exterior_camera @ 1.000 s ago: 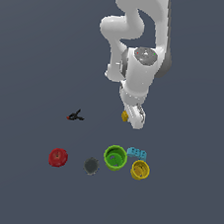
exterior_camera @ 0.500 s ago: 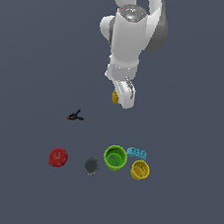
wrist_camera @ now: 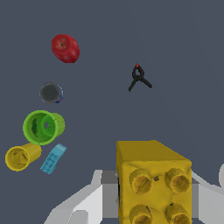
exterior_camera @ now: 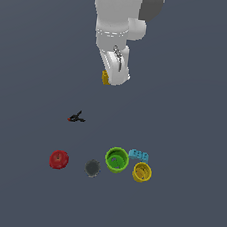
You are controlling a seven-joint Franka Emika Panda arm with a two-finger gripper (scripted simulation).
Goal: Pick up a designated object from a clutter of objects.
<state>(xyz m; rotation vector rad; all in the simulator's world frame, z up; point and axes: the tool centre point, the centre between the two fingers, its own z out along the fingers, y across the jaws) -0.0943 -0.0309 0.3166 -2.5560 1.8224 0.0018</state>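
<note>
Mustard-yellow and blocky, the small studded cube with dark round holes (wrist_camera: 153, 181) sits clamped between the white fingers (wrist_camera: 98, 203) of the gripper (exterior_camera: 111, 79), raised well clear of the dark grey worktop (exterior_camera: 195, 120); in the exterior view only a yellow corner of it (exterior_camera: 105, 77) shows beside the white arm. Everything else lies far below and apart from it. Nearest is the black-and-red spring clamp (exterior_camera: 75, 117), alone on the worktop. Further off runs a loose row: a red round apple-like piece (exterior_camera: 58, 159) at the exterior view's left, then a dark grey disc (exterior_camera: 92, 168), then a bright green open cup (exterior_camera: 116, 159). Just beside the green cup lie a light-blue studded brick (exterior_camera: 138, 155) and a round yellow cup (exterior_camera: 141, 172). Nothing stands between the held cube and these items in either view.
</note>
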